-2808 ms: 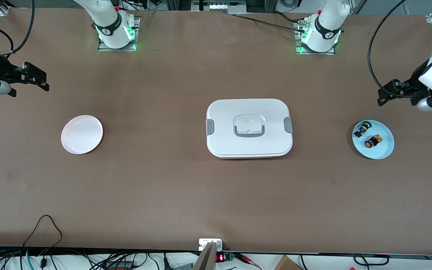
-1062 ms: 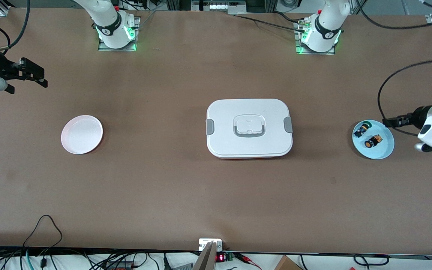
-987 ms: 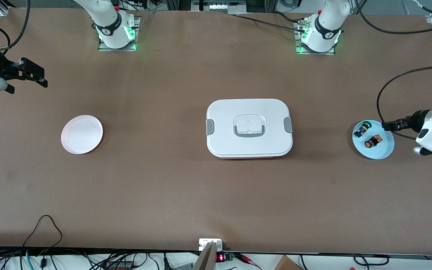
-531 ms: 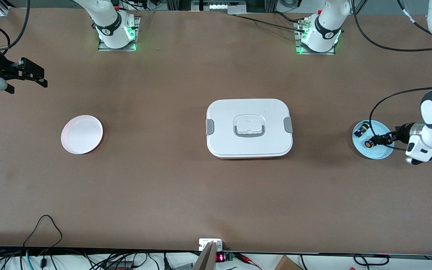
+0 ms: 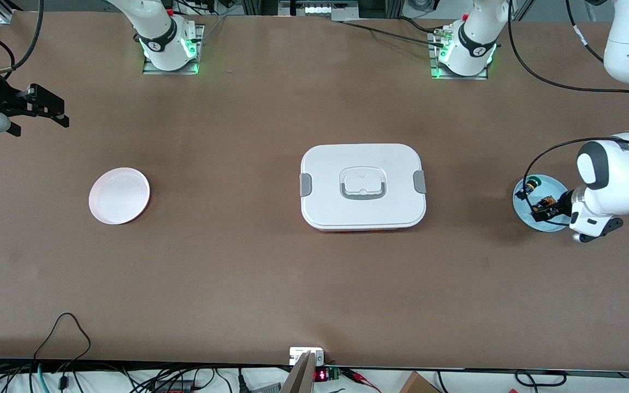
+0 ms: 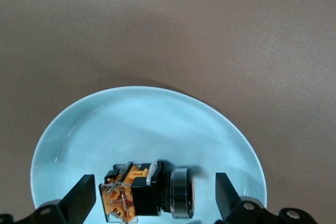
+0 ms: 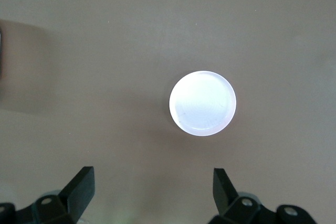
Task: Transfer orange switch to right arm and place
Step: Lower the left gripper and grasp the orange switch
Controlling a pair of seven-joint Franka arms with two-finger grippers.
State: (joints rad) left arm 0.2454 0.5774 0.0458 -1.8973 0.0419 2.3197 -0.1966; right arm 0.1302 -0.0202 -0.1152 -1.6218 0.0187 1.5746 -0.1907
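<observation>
Lying on its side in the light blue plate (image 6: pixel 157 124) at the left arm's end of the table, the orange switch (image 6: pixel 149 190) sits between the spread fingers (image 6: pixel 79 199) of the left gripper (image 6: pixel 152 200) — not gripped. The right gripper (image 5: pixel 47 112) waits, fingers spread, above the table near the white plate (image 5: pixel 119 195).

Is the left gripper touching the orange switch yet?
Apart. The left wrist view shows the left gripper open, its fingers clear of the orange switch on either side, over the blue plate.
</observation>
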